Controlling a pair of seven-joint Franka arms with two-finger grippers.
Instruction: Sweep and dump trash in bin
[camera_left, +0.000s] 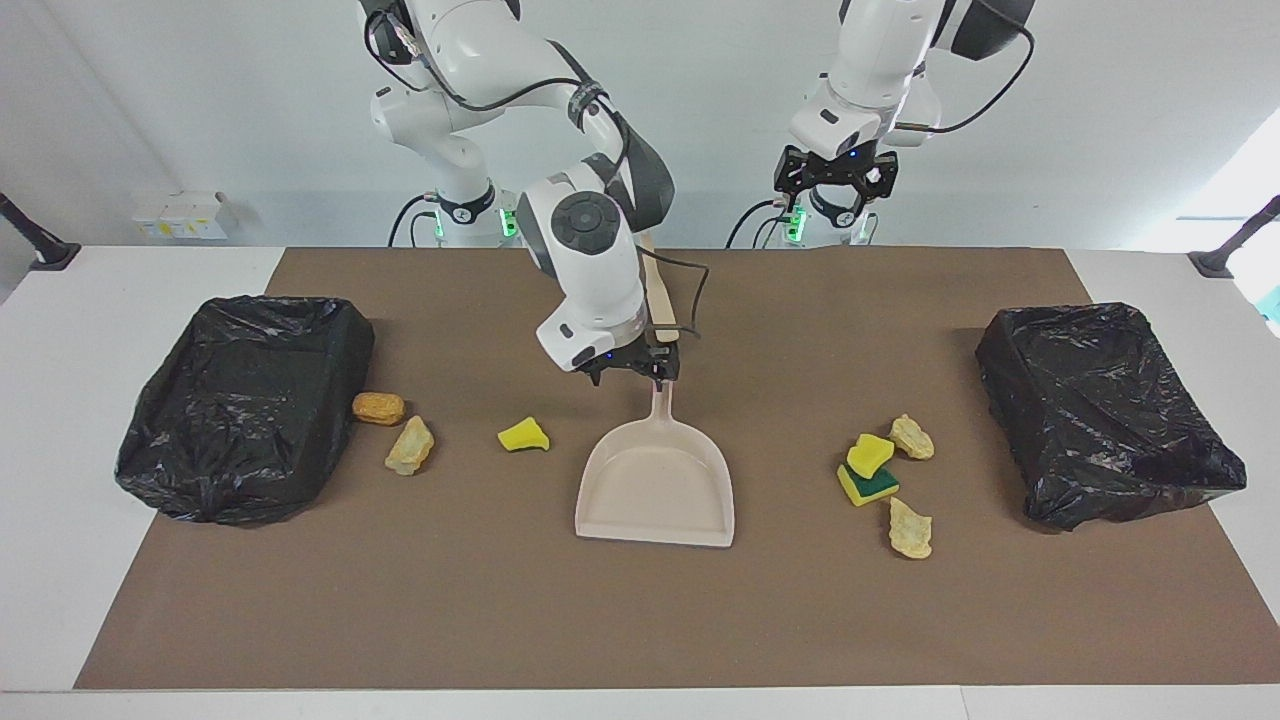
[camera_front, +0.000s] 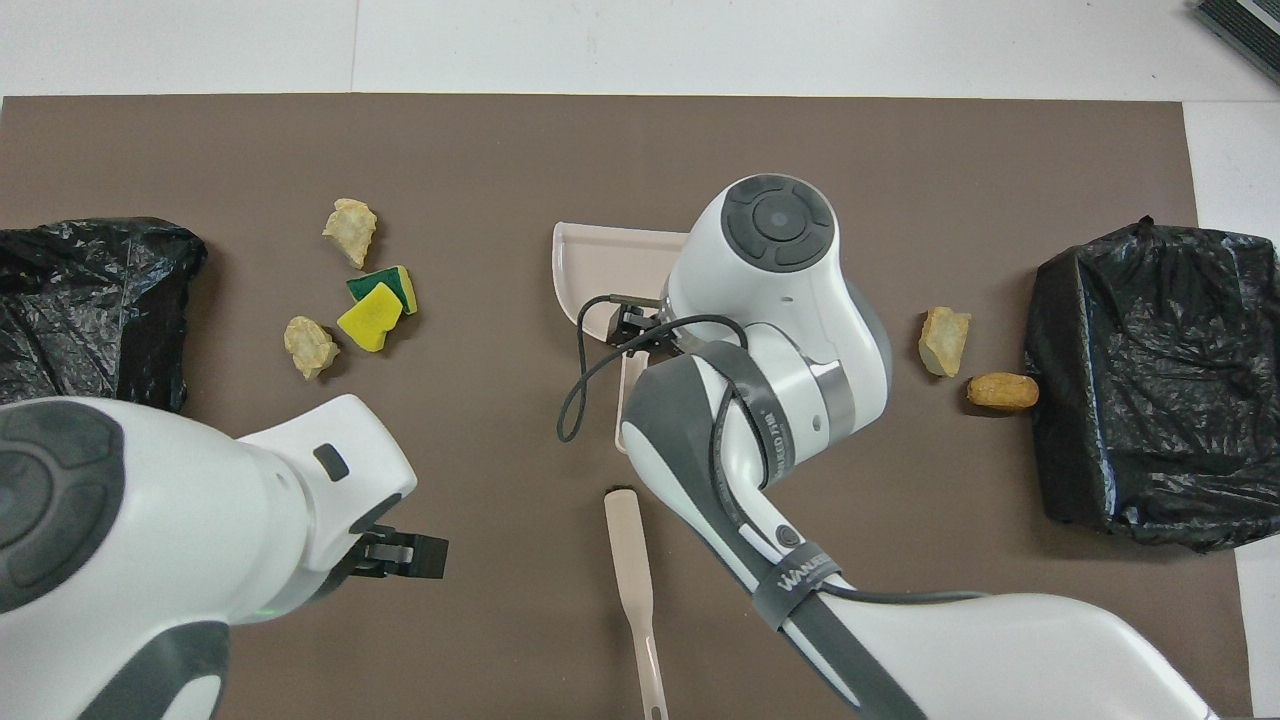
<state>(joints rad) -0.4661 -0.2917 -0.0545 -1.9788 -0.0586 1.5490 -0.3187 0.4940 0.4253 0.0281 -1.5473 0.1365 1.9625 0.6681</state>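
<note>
Facing view: right end effector (camera_left: 633, 372) hangs over the top of the dustpan (camera_left: 655, 488) handle, fingers apart, nothing held. Can't tell if it touches the handle yet. The brush (camera_left: 657, 285) lies just beside that handle end, nearer the robots, partly hidden by the right arm. Left end effector (camera_left: 836, 181) is up in the air over the robots' edge of the mat, fingers apart, empty.

Trash is all on the mat, none in the pan: orange-brown lump (camera_left: 379, 408), tan foam chunk (camera_left: 410, 446) and yellow sponge scrap (camera_left: 524, 434) toward the right arm's bin (camera_left: 245, 400); a yellow sponge piece on a green-backed sponge (camera_left: 868, 470) with two tan chunks (camera_left: 911, 437) (camera_left: 910, 528) toward the left arm's bin (camera_left: 1105, 410).

Step in hand, as I read it: grab the pan handle. Advice: centre the fingers across the handle, come straight down, clamp well up the handle so the pan lip stays flat on the counter. Keep clear of the brush head so it doesn't get nudged.

Overhead view: right arm covers the handle and half the dustpan (camera_front: 600, 265); right end effector (camera_front: 628, 325) shows at the handle root. Left end effector (camera_front: 405, 555) is over bare mat beside the brush (camera_front: 632, 570) — likely headed for it. Trash (camera_front: 365, 290) (camera_front: 975, 365) lies well apart from the pan on both sides, so expect two sweeps.
</note>
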